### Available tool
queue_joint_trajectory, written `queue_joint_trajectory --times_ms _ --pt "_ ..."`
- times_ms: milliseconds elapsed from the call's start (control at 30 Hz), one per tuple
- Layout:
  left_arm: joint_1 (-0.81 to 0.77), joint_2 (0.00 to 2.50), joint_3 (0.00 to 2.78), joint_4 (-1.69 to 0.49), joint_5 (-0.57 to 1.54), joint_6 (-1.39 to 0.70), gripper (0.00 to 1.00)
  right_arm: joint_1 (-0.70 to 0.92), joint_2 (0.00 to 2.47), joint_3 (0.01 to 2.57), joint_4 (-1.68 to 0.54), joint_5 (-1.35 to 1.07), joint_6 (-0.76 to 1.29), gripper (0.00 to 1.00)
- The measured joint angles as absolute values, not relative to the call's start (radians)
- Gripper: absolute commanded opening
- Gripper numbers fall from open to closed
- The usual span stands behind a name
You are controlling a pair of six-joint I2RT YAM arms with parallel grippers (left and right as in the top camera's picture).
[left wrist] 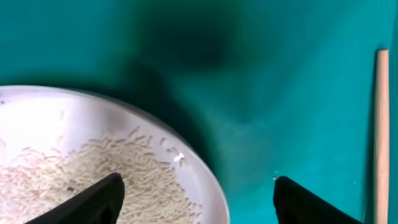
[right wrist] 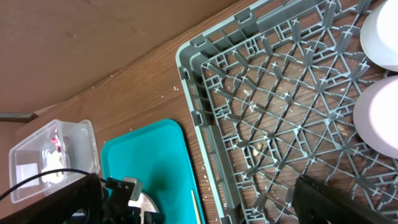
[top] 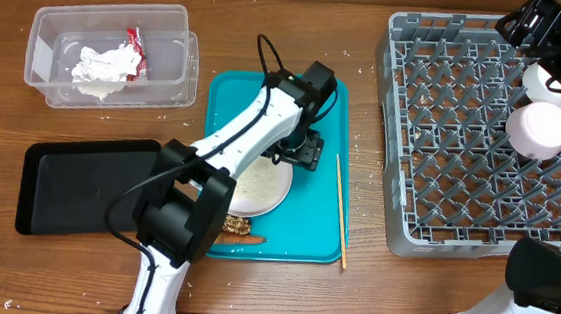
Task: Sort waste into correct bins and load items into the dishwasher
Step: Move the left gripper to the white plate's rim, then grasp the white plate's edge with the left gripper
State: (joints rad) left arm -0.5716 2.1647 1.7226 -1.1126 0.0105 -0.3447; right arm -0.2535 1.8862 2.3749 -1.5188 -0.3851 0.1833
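A white plate [top: 263, 188] strewn with rice grains [left wrist: 74, 174] lies on the teal tray [top: 321, 220]. My left gripper [left wrist: 199, 199] is open and low over the plate's right rim. One fingertip [left wrist: 102, 196] is over the rice, the other over the bare tray. A thin wooden stick [top: 340, 210] lies along the tray's right side. A brown food piece [top: 237, 224] and an orange stick [top: 250, 238] lie at the tray's front. My right gripper [right wrist: 199, 202] hangs open and empty above the grey dish rack [top: 462, 141].
The clear tub [top: 108, 53] at the back left holds a crumpled napkin [top: 105, 66] and a red-and-white wrapper [top: 135, 47]. A black tray [top: 78, 186] lies at the left. Two white round dishes [top: 538, 129] sit in the rack's right side.
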Motion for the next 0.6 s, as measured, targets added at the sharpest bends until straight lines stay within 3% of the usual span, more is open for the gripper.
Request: queue_joint_trajectory --times_ms 600 --pt "-0.577 2.165 1.623 -1.019 -0.018 -0.364 0.63 -0.253 1.886 2.375 -1.519 -0.385 0.184 1.0"
